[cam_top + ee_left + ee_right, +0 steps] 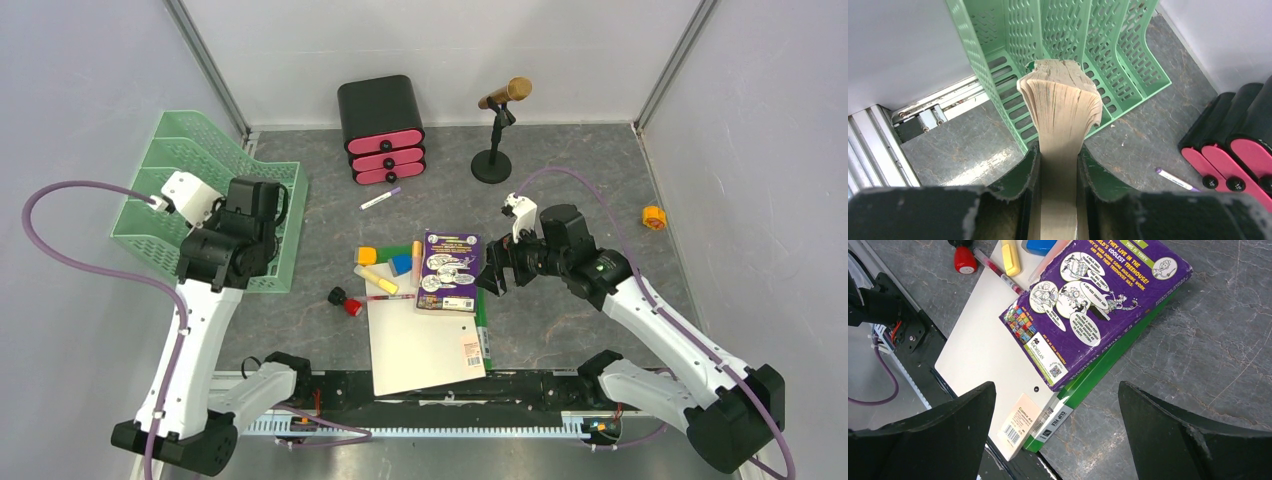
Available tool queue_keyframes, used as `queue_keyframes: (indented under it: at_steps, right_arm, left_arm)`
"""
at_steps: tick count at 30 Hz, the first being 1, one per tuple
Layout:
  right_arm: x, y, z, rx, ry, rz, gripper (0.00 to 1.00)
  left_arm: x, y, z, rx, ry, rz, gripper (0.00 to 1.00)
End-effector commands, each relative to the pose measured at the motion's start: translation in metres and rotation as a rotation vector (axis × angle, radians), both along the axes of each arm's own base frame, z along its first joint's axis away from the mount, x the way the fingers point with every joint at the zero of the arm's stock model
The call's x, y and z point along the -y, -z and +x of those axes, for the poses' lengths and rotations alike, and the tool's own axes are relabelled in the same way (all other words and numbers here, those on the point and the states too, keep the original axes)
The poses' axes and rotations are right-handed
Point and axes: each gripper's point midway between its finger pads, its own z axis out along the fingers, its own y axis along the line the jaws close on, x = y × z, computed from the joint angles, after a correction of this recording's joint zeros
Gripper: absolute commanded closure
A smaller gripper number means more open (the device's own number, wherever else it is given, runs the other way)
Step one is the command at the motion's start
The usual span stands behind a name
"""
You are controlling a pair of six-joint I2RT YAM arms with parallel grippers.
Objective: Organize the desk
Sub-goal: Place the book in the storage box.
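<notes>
The dark marbled desk [600,180] carries a pile at front centre: a purple book [450,270] [1098,305] on a white folder, on top of a green clip file [1108,365]. My right gripper [497,270] [1057,387] hangs open just above the pile's right edge, touching nothing. My left gripper [1059,150] is shut on a thick book [1063,95] with tan page edges, held spine-away over the near end of the mint-green tray [998,95] [150,200]. The top view hides that book behind the arm.
Highlighters, small blocks and a red-capped item [345,300] lie left of the purple book. A purple-capped pen [380,198] [1175,179] lies before the black and pink drawer box [381,130]. A microphone stand [493,150] is at the back. An orange roll [653,217] sits far right.
</notes>
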Motion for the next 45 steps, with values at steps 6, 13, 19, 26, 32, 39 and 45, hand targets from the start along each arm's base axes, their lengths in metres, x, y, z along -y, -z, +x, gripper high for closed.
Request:
queue_keyframes:
  at_steps: [6,13,19,26,32,39,45]
  right_arm:
    - [-0.002,0.000,0.004,0.017,-0.005,0.007,0.02]
    - [-0.003,0.001,0.004,0.013,-0.011,0.005,0.02]
    - [-0.003,0.004,0.004,0.005,-0.010,0.005,0.02]
    - [-0.004,0.006,0.004,0.002,-0.013,0.003,0.02]
    - [-0.002,0.007,0.004,0.003,-0.006,-0.005,0.02]
    - [-0.002,0.008,0.004,-0.001,-0.007,-0.011,0.02]
    - [-0.001,0.010,0.004,-0.001,-0.005,-0.020,0.02]
  left_arm:
    - [-0.026,-0.025,-0.020,0.179,-0.155,0.036,0.98]
    - [-0.033,-0.027,-0.030,0.194,-0.202,0.047,0.98]
    - [-0.037,-0.025,-0.034,0.199,-0.226,0.046,0.98]
    - [-0.039,-0.021,-0.035,0.209,-0.268,0.027,0.98]
    - [-0.042,-0.013,-0.028,0.156,-0.302,0.031,0.98]
    - [-0.041,0.001,-0.008,0.089,-0.285,-0.001,0.98]
    - [-0.043,0.013,0.013,0.025,-0.238,-0.039,0.98]
